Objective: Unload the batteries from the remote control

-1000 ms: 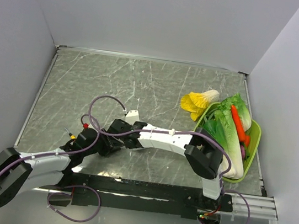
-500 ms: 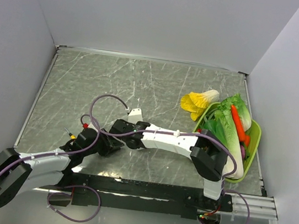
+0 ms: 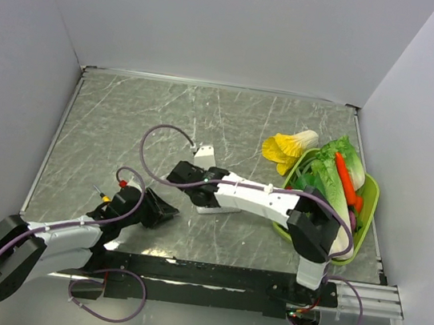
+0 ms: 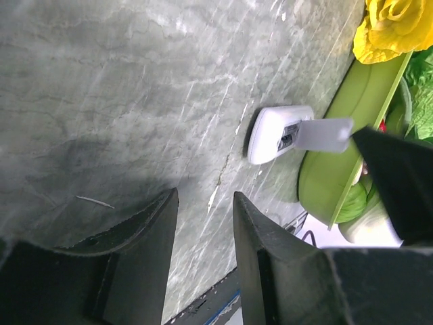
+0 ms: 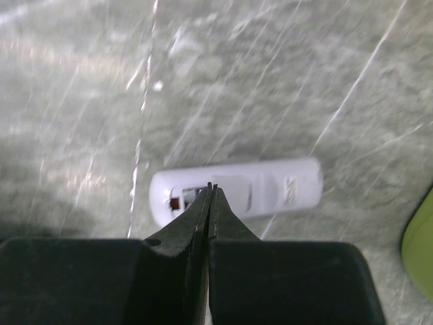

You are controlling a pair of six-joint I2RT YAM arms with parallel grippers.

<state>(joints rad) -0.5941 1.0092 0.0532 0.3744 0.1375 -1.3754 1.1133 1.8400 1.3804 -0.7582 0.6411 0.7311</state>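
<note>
The white remote control [image 5: 270, 193] lies flat on the marble table [image 3: 126, 117], its greyish recess uncovered at one end. It also shows as the remote control [image 4: 270, 132] and, under the right arm, the remote control [image 3: 212, 208]. The batteries cannot be made out in the recess. My right gripper [image 5: 211, 186] is shut on a small flat white plate [image 4: 325, 134], held just above the remote's open end. My left gripper [image 4: 205, 196] hangs low over the table to the remote's left, open, with only table between its fingers. From above, the left gripper [image 3: 160, 207] and right gripper [image 3: 185, 176] stand apart.
A green tray [image 3: 369, 202] with leafy greens and a carrot [image 3: 346, 179] stands at the right edge. A yellow leafy head [image 3: 286, 146] lies beside it. A small yellow cable tip sticks out from the left wrist. Grey walls enclose the table.
My right gripper has moved up and away from the left gripper, staying shut, and the remote now shows beneath its arm. The left arm has not moved.
</note>
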